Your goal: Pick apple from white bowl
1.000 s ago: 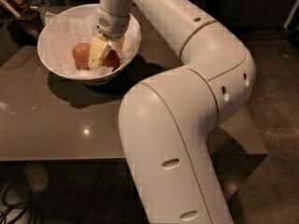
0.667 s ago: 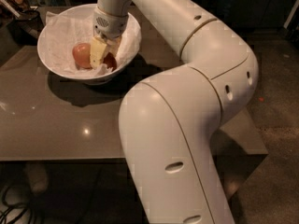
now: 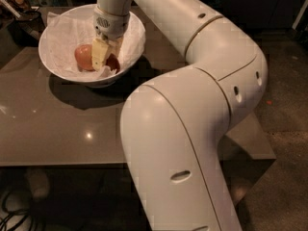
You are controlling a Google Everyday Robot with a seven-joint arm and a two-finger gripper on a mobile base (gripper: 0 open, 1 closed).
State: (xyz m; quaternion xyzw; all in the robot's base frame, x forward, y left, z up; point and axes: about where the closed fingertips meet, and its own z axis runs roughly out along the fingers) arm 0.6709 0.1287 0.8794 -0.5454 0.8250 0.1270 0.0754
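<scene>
The cream-yellow end effector (image 3: 106, 60) hangs inside the white bowl (image 3: 49, 57), near the bench's far left corner. The bowl's paper lining (image 3: 67, 35) is crinkled white. The apple (image 3: 114, 63) is deep red and the other apple (image 3: 83, 57) is pale orange-tan. The bench (image 3: 57, 129) is glossy grey-brown. The arm (image 3: 192, 105) is off-white with dark oval slots.

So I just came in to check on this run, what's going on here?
The robot's arm reaches down into the white bowl on the table. Its gripper sits low inside the bowl, right against the red apple, with a paler apple on its other side. Both apples look to be resting in the bowl, neither lifted yet.
</scene>
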